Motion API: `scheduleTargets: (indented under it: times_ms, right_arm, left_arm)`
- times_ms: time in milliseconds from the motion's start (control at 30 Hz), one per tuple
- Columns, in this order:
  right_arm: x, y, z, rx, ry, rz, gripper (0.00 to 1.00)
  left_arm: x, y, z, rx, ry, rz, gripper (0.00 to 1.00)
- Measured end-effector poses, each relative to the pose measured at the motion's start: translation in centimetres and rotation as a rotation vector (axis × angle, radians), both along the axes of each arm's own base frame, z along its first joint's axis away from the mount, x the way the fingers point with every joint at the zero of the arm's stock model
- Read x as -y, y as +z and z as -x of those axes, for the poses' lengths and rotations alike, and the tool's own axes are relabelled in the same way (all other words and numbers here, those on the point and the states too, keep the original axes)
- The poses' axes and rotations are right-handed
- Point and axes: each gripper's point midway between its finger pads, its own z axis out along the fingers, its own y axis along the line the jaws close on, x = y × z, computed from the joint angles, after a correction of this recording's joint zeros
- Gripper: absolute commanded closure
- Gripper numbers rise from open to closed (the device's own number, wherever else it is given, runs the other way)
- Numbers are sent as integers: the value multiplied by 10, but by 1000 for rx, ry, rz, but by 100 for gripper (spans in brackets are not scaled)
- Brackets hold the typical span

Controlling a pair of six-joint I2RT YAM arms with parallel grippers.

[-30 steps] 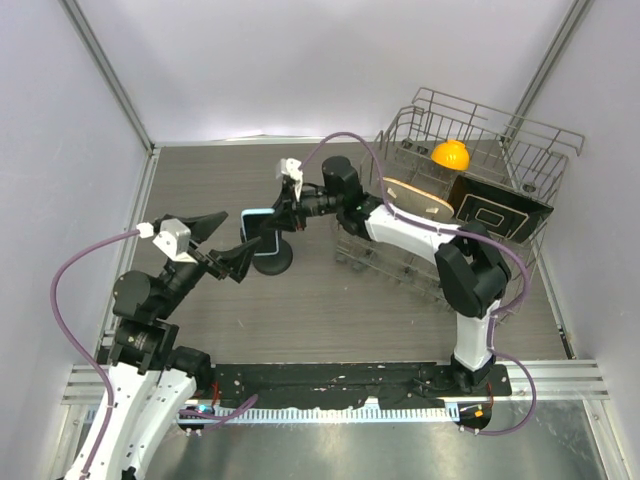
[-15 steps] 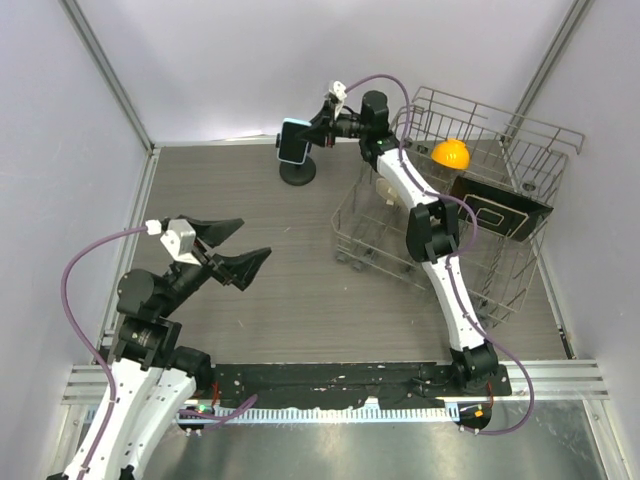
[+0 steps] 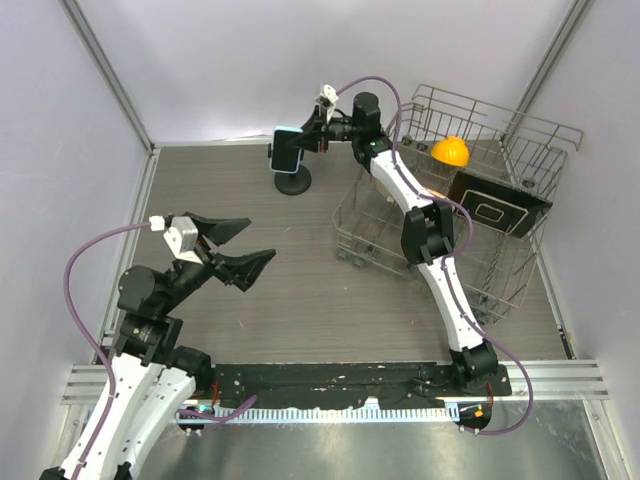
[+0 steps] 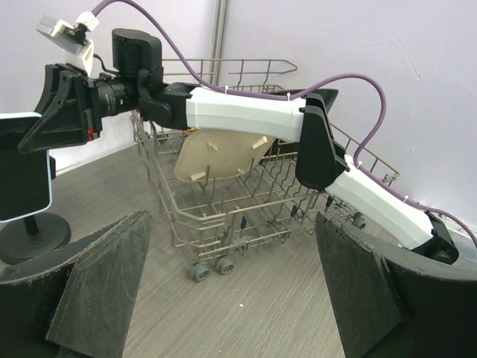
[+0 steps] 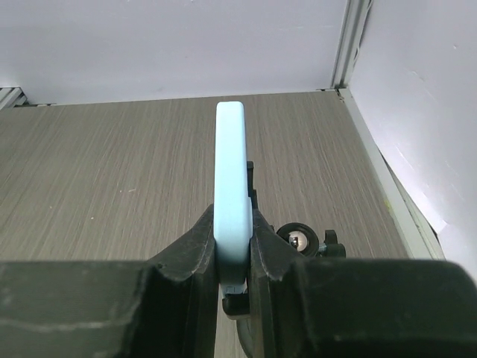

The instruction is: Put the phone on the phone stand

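Note:
The phone (image 3: 288, 150), with a dark screen and light blue edge, stands upright on top of the black phone stand (image 3: 292, 183) at the table's far side. My right gripper (image 3: 305, 140) is shut on the phone; in the right wrist view its fingers (image 5: 195, 246) pinch the blue edge (image 5: 231, 171), with the stand's clamp and ball joint (image 5: 300, 240) just below. The left wrist view shows the phone (image 4: 22, 175) and the stand's round base (image 4: 33, 235) at far left. My left gripper (image 3: 245, 245) is open and empty, well in front of the stand.
A wire dish rack (image 3: 440, 235) on small wheels fills the right side, beside the right arm. It holds an orange object (image 3: 450, 153), a dark board with a white outline (image 3: 497, 207) and a beige plate (image 4: 216, 153). Walls enclose the table.
The right gripper carried the phone, and the stand with it, from the table's middle to the far side, then slightly left. The left gripper, earlier close to the stand, now stays behind, open.

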Motion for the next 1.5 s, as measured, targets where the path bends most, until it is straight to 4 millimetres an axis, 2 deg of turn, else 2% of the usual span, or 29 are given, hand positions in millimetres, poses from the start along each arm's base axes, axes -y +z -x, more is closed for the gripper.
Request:
scheduleTargets:
  times_ms: [200, 433, 500, 533, 600, 667, 700, 733, 1033, 1233, 1300, 1367, 1500]
  right_arm:
    - [-17, -1, 5, 9, -7, -3, 99]
    - [-16, -2, -3, 16, -50, 0, 99]
    - [-16, -2, -3, 16, -53, 1, 91]
    - [-17, -2, -3, 16, -54, 0, 79]
    - [-17, -2, -4, 17, -58, 2, 63]
    - [-17, -2, -7, 31, -72, 1, 38]
    - [-17, -2, -9, 37, -82, 0, 28]
    - [-17, -1, -11, 45, -94, 0, 24]
    - [-13, -9, -31, 41, -212, 24, 20]
    - [-3, -8, -33, -57, -307, 86, 19]
    - [6, 2, -26, -96, -352, 115, 19]
    - [17, 20, -14, -123, -389, 136, 19]
    - [36, 80, 21, -113, -437, 118, 18]
  left_arm:
    - [1, 1, 0, -4, -8, 8, 5]
    - [1, 5, 4, 4, -13, 16, 5]
    - [1, 6, 4, 5, -15, 17, 5]
    - [1, 6, 4, 6, -15, 16, 5]
    - [1, 6, 4, 6, -15, 17, 5]
    - [1, 6, 4, 6, -15, 17, 5]
    - [1, 6, 4, 6, -15, 17, 5]
    - [1, 6, 4, 6, -15, 17, 5]
    - [1, 6, 5, 7, -19, 16, 5]
    - [0, 10, 9, 22, -17, 23, 6]
    - [-2, 13, 11, 32, -10, 31, 5]
    - [-5, 15, 13, 38, 2, 40, 5]
    - [-9, 15, 14, 13, 28, 59, 6]
